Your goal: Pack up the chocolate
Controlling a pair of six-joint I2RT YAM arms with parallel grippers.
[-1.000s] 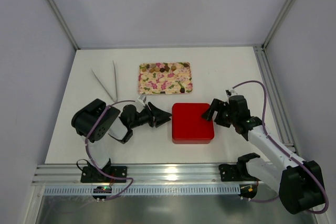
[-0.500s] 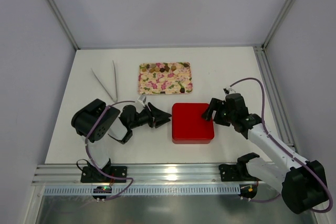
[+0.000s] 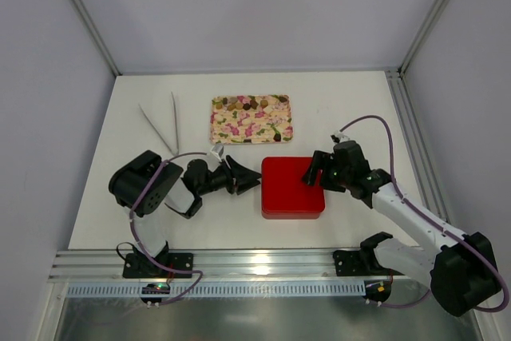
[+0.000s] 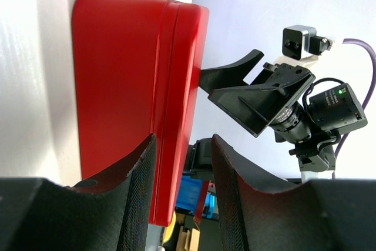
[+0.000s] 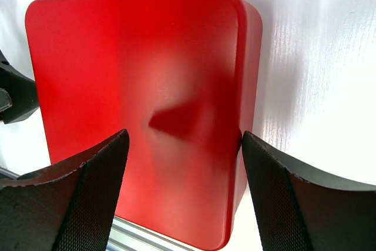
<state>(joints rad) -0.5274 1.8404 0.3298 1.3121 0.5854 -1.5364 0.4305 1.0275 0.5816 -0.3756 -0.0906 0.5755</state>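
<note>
The chocolate lies as several small brown and pale pieces along the far edge of a pink flowered tray. In front of it a closed red box rests on the table. My left gripper is at the box's left side, open; in the left wrist view the red box has its rim running between the jaws of the left gripper, and the right pad stands off it. My right gripper hovers open over the lid's right part. In the right wrist view, the right gripper spans the lid of the red box, one finger at the side edge.
Two thin white sticks lie in a V on the table's left side, behind my left arm. An aluminium rail runs along the near edge. Pale walls with metal posts close in the table on three sides.
My right gripper has moved left, from the box's right edge to over its lid. The left gripper and the box have stayed where they were.
</note>
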